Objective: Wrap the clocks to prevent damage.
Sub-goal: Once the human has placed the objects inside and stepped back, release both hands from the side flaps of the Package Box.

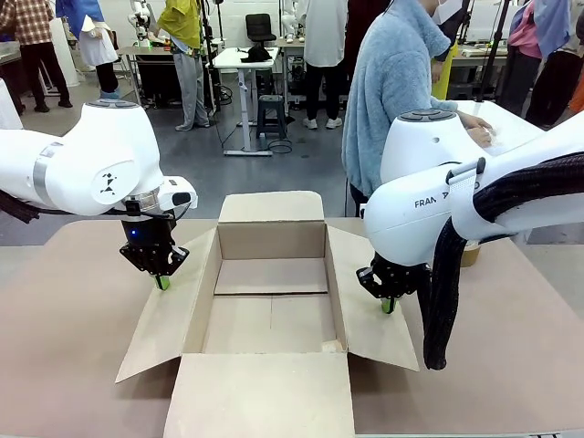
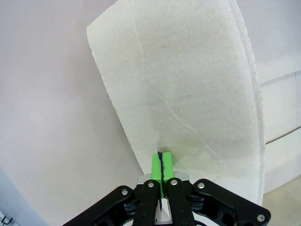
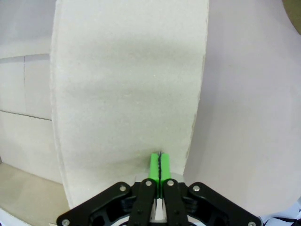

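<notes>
My left gripper (image 1: pixel 162 281) points straight down, its tips set on the left flap (image 1: pixel 169 319) of the open brown cardboard box (image 1: pixel 271 239). The jaws are pressed tight together with nothing between the green pads, and it looks to be pressing on that flap where it slopes above the brown table (image 1: pixel 64 319). The box sits between my two arms, and its side flaps run lengthwise away from me toward the far edge. Its floor is bare cardboard.

My right gripper (image 1: pixel 388 306) mirrors the left: tips down on the right flap (image 1: pixel 370 315), jaws fully closed, holding nothing.

Where the clocks lie I cannot tell. The nearest hint is beyond my right arm, where a person (image 1: pixel 392 91) in a light blue top leans away from the box, one hand (image 1: pixel 476 130) on a white table (image 1: pixel 511 128) at the far right. Whatever is under that hand is too small to make out.

If the bundle comes from there, I judge it would arrive from the far right, nearer my right arm than my left. It would then go down through the opening between my grippers, so I would leave both flaps spread and the mouth open.
</notes>
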Tool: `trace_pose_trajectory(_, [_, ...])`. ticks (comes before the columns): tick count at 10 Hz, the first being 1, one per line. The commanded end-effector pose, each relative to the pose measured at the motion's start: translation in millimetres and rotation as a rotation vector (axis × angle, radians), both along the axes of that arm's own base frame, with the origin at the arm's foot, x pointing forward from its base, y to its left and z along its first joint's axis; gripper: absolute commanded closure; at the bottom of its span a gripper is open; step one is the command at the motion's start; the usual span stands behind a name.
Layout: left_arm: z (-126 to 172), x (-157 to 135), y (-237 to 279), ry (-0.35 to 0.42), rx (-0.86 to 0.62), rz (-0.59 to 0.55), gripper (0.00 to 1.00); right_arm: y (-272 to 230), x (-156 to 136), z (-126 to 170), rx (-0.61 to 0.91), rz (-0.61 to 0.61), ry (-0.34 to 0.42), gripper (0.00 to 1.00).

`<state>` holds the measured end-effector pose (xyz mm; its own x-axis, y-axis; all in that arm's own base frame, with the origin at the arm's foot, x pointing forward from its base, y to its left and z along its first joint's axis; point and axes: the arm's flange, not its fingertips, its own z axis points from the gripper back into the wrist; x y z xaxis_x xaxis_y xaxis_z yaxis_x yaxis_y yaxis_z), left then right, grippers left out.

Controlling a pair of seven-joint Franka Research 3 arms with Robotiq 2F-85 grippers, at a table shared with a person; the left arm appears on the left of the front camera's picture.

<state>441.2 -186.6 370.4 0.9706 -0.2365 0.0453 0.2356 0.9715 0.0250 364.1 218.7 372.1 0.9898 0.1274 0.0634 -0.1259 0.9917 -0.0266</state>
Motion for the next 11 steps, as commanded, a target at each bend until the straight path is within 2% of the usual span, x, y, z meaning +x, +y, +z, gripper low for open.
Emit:
trace_pose_trajectory(1, [-1.2, -1.2, 0.8, 0.002, 0.013, -0.003, 1.00, -0.4, -1.3, -2.1, -0.009, -0.002, 0.002, 0.99])
trace_pose_trajectory(11, [-1.2, -1.2, 0.8, 0.002, 0.013, -0.003, 1.00, -0.4, -1.3, -2.1, -0.009, -0.002, 0.002, 0.99])
